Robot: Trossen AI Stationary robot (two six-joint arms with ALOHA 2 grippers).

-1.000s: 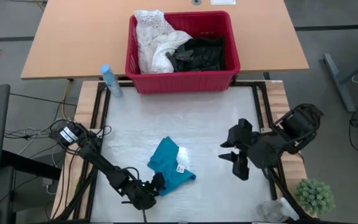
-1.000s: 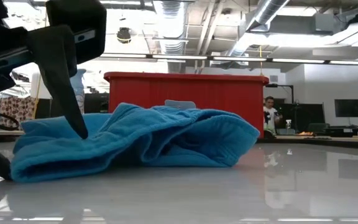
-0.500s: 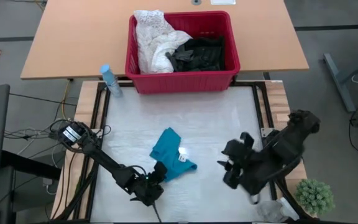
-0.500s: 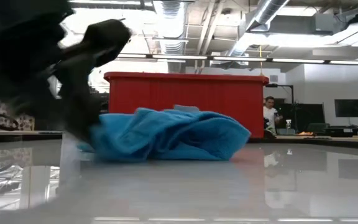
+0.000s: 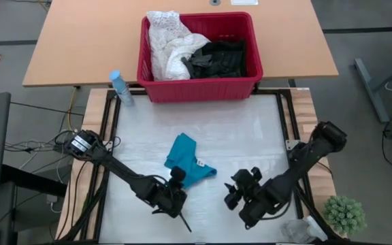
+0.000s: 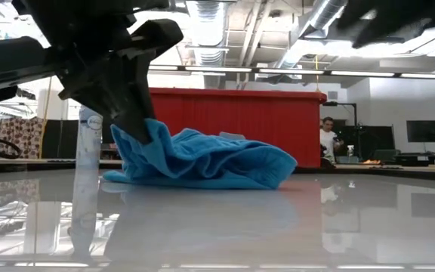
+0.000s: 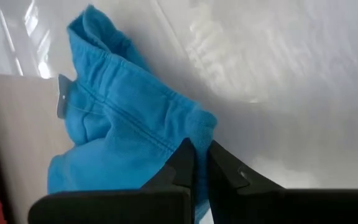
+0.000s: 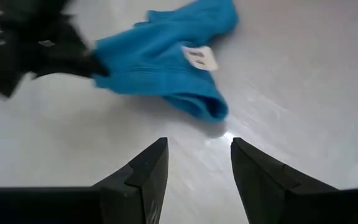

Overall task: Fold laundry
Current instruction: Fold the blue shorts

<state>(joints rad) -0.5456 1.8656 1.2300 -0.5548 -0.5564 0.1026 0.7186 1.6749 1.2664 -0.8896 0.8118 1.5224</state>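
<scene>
A small teal garment (image 5: 188, 162) lies bunched on the white table, its white tag (image 5: 199, 164) facing up. My left gripper (image 5: 177, 177) is at the garment's near edge and is shut on it; the low view shows it (image 6: 140, 134) on the cloth's left end. My right gripper (image 5: 231, 193) is open, well above the table, to the right of and nearer than the garment. In its own view the fingers (image 8: 197, 167) point at bare table just short of the garment (image 8: 166, 56). White lacy laundry (image 5: 169, 42) and black laundry (image 5: 216, 58) lie in the red basket (image 5: 250, 75). My left gripper pinches a thick hemmed edge of the teal garment at its near corner (image 7: 197, 127) between its two fingers. The fingers slant down from the table's near left side. That corner (image 6: 151, 130) is raised a little off the table, and the rest of the garment (image 6: 225, 166) lies slack on it.
The red basket stands at the table's far edge. A blue spray bottle (image 5: 120, 87) stands to the basket's left. A small green plant (image 5: 344, 214) and a crumpled clear thing (image 5: 298, 230) are at the near right corner. Bare table lies right of the garment.
My left gripper has risen and gone toward the far side, pushing the cloth into a shorter bunch, then shut on the garment's near edge. The garment's near end has lifted; its far part stays on the table. My right gripper has come down toward the near left, still open.
</scene>
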